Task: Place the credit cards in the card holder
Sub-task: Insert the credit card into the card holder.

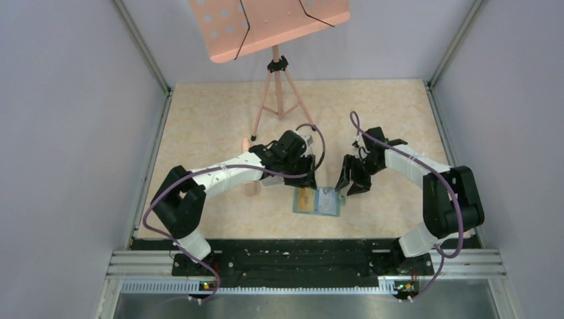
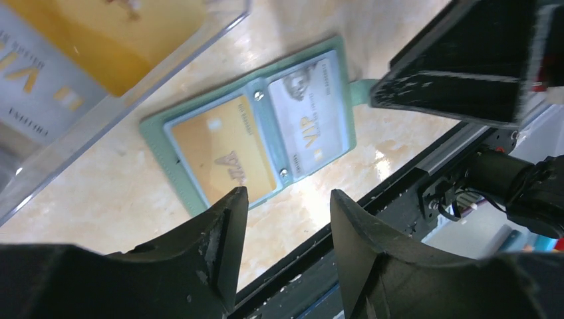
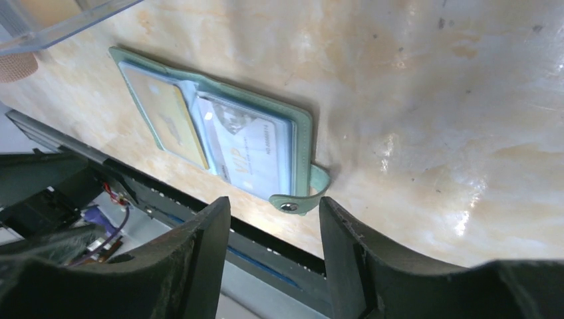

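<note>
The sage-green card holder [image 1: 296, 201] lies open and flat near the table's front edge. In the left wrist view its green border [image 2: 154, 135] frames an orange-yellow credit card [image 2: 223, 156] in one sleeve and a white-grey VIP card [image 2: 312, 113] in the other. The right wrist view shows the same holder [image 3: 304, 130], both cards [image 3: 166, 119] [image 3: 253, 153] and its snap tab [image 3: 292, 205]. My left gripper [image 2: 286, 199] is open and empty above the holder's far-left edge. My right gripper [image 3: 274, 207] is open and empty just right of the holder [image 1: 351, 185].
A clear plastic box [image 2: 100, 106] sits beside the holder under my left wrist, with an orange card [image 2: 126, 40] and a white card [image 2: 33, 93] inside. A pink music stand on a tripod [image 1: 276, 86] stands at the back. The black front rail [image 1: 299, 256] runs close to the holder.
</note>
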